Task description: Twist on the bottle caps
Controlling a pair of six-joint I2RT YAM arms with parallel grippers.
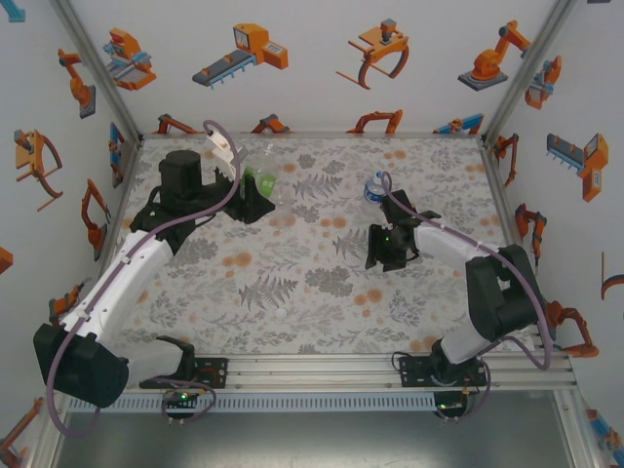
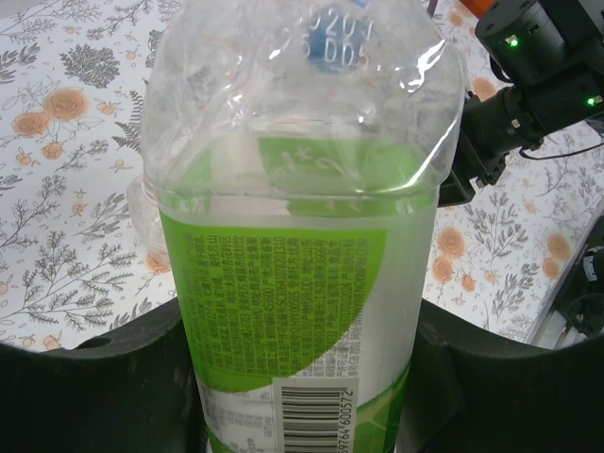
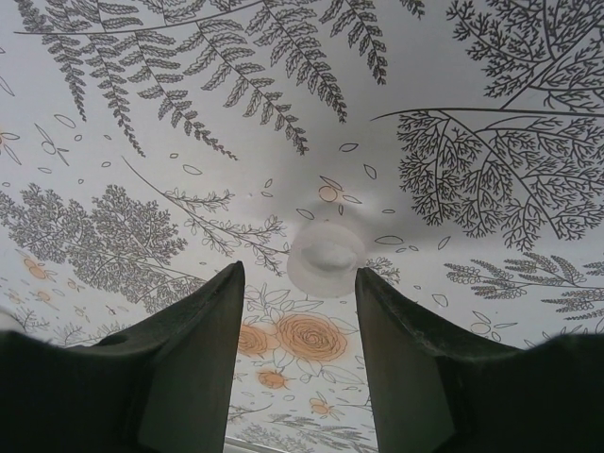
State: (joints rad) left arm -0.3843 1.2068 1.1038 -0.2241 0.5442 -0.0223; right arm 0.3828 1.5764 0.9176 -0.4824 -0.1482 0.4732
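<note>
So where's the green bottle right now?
Top view: the green bottle is at the far left of the table, held in the jaws of the left gripper.

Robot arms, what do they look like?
Both the left arm and right arm have white tube links and chunky black joints. A purple cable loops along each. Tiny green lights glow by the grippers. The left claw and right claw have black fingers.

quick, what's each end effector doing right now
left end effector: closed on the green-labelled transparent plastic bottle.
right end effector: open, small white round plastic cap lying just ahead of it, not gripped.
</note>
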